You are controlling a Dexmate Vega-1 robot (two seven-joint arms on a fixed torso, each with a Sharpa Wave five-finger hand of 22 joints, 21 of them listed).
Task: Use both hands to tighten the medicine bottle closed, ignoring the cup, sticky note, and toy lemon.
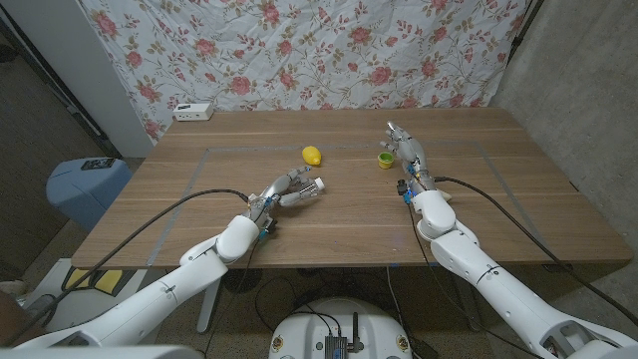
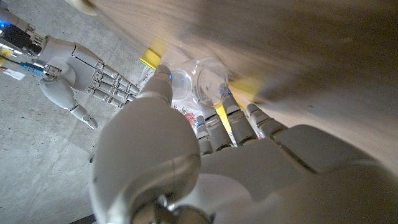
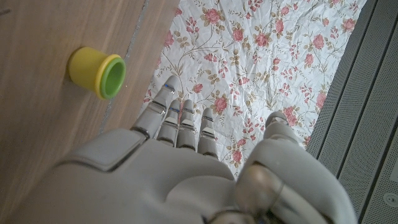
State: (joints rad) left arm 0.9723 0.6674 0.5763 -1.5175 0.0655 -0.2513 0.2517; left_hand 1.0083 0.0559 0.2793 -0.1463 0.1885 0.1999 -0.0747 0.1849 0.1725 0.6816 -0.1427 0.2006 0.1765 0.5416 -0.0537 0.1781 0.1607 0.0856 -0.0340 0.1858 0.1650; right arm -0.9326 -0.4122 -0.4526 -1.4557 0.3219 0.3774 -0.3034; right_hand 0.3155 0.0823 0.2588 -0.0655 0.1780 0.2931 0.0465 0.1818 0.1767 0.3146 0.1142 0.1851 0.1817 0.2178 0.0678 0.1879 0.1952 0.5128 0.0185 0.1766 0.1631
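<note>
The medicine bottle (image 1: 313, 186), clear with a white cap, lies on its side near the table's middle. My left hand (image 1: 282, 192) holds it, thumb and fingers curled around its body. In the left wrist view the clear bottle (image 2: 208, 82) sits between the thumb and fingers of my left hand (image 2: 186, 155). Whether it touches the table I cannot tell. My right hand (image 1: 404, 150) stands far to the right beside the cup, fingers straight and apart, holding nothing. It also appears in its own wrist view (image 3: 180, 168) and in the left wrist view (image 2: 93, 81).
A yellow cup with a green inside (image 1: 385, 159) (image 3: 98, 73) stands just left of my right hand. The toy lemon (image 1: 313, 155) lies behind the bottle. A white box (image 1: 193, 111) sits at the far left corner. A blue bin (image 1: 85, 189) stands beside the table.
</note>
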